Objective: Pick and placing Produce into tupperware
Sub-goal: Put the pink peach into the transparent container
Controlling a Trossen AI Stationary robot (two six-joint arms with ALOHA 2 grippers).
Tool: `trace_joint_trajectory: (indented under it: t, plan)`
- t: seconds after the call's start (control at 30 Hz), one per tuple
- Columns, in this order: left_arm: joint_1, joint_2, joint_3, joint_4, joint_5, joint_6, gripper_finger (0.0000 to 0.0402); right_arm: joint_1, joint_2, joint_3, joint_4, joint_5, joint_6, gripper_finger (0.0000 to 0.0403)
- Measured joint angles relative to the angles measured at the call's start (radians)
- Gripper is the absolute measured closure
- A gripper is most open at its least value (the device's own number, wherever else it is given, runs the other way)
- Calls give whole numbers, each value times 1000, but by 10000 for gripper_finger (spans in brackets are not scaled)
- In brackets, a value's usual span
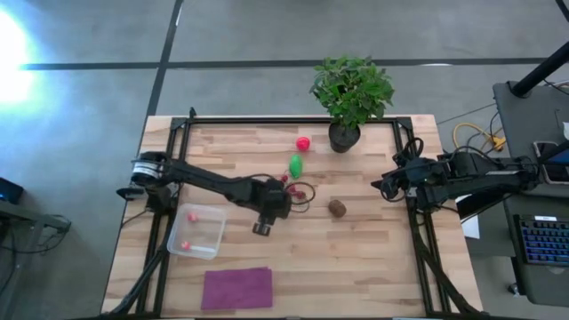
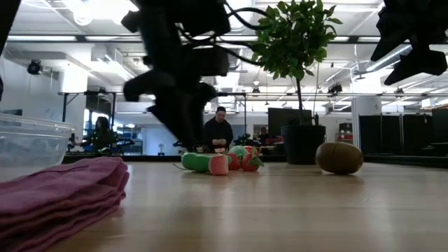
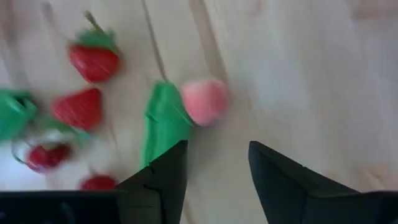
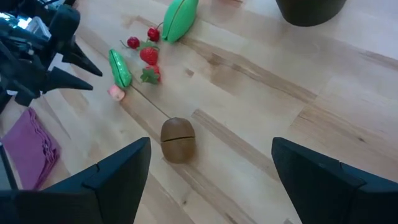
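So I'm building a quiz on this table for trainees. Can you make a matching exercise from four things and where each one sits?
Things:
1. brown kiwi
2. purple cloth
3. tupperware
4. potted plant

Places:
A. at the table's far edge
B. at the near edge, below the tupperware in the high view
C. lying alone between the two arms
D. beside the left arm, with small pink pieces inside

Pairs: 1-C, 2-B, 3-D, 4-A
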Motion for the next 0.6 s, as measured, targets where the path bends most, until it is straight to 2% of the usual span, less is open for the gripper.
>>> trace_joint_trajectory:
  t: [0.1,0.2,0.3,0.6]
  plan:
    - [20,18,43,11,9,43,257,0,0,0,-2,-6,11,77]
    - [35,26,63,11,63,46,260,0,0,0,-4,-13,23,77]
    - [41,31,60,20,108,44,261,0,0,0,-7,-13,25,77]
    - [40,63,57,136,151,45,261,0,0,0,-7,-14,25,77]
